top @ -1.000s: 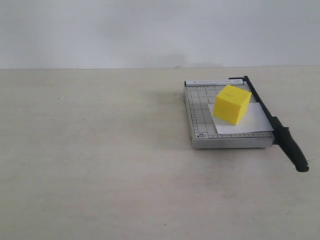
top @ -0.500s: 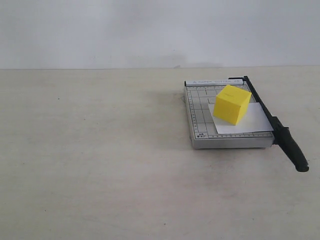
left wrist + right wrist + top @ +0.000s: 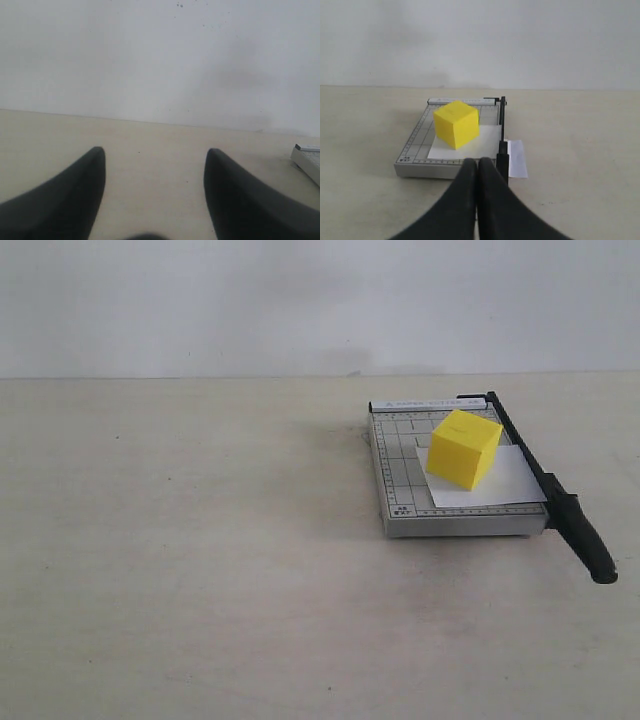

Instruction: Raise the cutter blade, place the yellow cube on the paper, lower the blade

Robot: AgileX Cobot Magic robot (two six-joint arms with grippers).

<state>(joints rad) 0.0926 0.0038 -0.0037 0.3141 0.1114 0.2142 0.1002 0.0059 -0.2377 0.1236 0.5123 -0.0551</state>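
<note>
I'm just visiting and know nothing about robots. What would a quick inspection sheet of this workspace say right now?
Surface: pale table, faintly scuffed.
Job's things: yellow cube sits on the paper, which lies on the grey cutter base; blade lowered along the base's edge, its black handle jutting past the front.
Clutter: nothing seen.
Grippers: left gripper has its fingers apart, nothing between them; right gripper has its fingers shut together, empty, facing the cutter.
Cables: nothing seen.
Surroundings: plain white wall behind the table.
</note>
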